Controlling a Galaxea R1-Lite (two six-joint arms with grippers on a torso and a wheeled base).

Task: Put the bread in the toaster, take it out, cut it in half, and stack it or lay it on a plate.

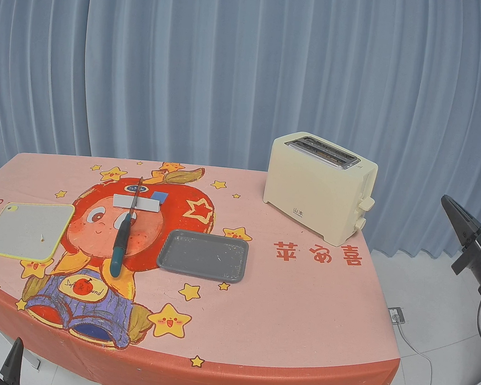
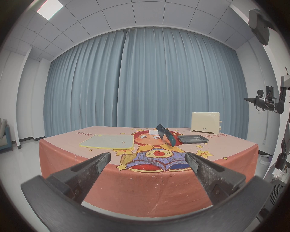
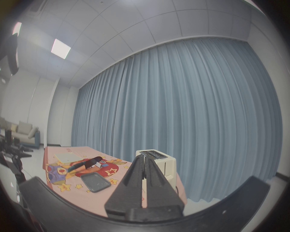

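A cream toaster (image 1: 320, 187) stands at the table's far right with its two top slots facing up; I see no bread in any view. A grey tray (image 1: 202, 255) lies mid-table. Left of it a teal-handled knife (image 1: 121, 240) rests with its blade across a white holder (image 1: 136, 203). A yellow-rimmed cutting board (image 1: 27, 230) lies at the left. My left gripper (image 2: 147, 155) hangs open below the table's near left edge, off the table. My right gripper (image 3: 144, 157) is shut on nothing, held in the air to the right of the table, pointing toward the toaster (image 3: 160, 164).
A small blue block (image 1: 159, 197) sits by the white holder. The pink printed tablecloth (image 1: 295, 321) is bare at the front and right. A blue curtain hangs behind the table. A floor socket and cable (image 1: 397, 317) lie to the right.
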